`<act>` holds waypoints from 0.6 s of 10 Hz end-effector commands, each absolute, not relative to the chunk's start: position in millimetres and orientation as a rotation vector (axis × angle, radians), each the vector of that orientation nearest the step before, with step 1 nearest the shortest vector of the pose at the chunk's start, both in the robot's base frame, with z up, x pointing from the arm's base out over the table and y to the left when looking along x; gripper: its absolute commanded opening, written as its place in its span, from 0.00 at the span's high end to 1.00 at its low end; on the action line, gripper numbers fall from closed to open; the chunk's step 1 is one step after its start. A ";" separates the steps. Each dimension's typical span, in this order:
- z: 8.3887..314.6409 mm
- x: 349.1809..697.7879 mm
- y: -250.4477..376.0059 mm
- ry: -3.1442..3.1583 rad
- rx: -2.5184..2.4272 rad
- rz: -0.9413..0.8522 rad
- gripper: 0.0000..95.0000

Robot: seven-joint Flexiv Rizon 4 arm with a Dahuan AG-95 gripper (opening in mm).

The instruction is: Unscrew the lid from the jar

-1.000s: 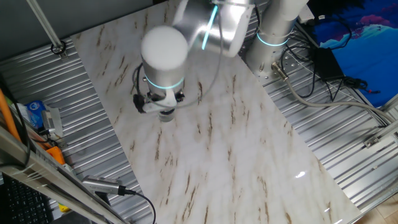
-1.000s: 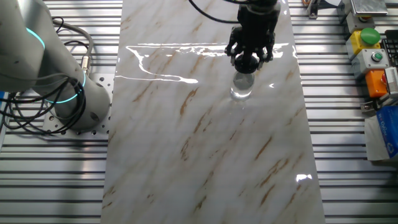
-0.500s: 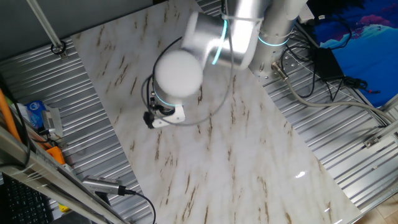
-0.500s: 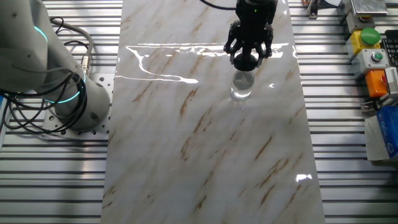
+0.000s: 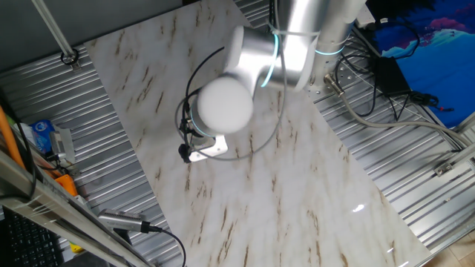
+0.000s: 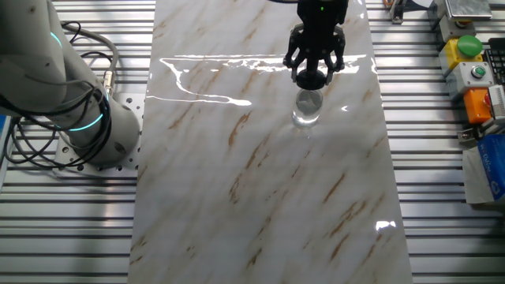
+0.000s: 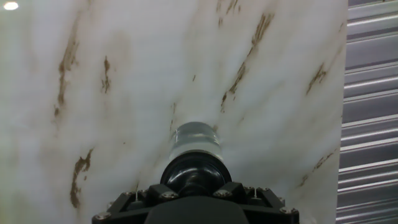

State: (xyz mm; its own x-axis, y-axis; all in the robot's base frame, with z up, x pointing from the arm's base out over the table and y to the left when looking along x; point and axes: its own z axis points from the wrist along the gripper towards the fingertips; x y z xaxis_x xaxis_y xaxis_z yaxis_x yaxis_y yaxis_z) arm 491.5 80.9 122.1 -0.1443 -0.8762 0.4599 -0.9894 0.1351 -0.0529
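The jar (image 6: 307,109) is small and clear and stands upright on the marble board (image 6: 260,181), its mouth covered. My gripper (image 6: 311,76) hangs straight above it, shut on the black lid (image 6: 311,78), which sits on the jar's mouth. In the hand view the lid (image 7: 196,175) is between my fingers at the bottom centre, and the jar (image 7: 198,139) shows just beyond it. In one fixed view my wrist (image 5: 223,105) hides the jar, the lid and the fingers.
The marble board lies on a slatted metal table (image 6: 442,229). A control box with a green button (image 6: 469,46), an orange part (image 6: 479,103) and a blue packet (image 6: 489,170) sit at the right. The arm's base (image 6: 95,130) and cables are at the left.
My gripper has turned a little with the lid, which is still on the jar. The jar has stayed in place. My wrist has swung towards the board's middle.
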 end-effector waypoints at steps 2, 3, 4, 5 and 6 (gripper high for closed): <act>122.8 490.5 81.1 -2.083 1.806 0.515 1.00; 122.8 490.5 81.1 -2.079 1.805 0.518 1.00; 122.8 490.5 81.1 -2.062 1.800 0.533 1.00; 122.8 490.5 81.1 -2.057 1.798 0.540 1.00; 122.8 490.5 81.1 -2.054 1.798 0.543 1.00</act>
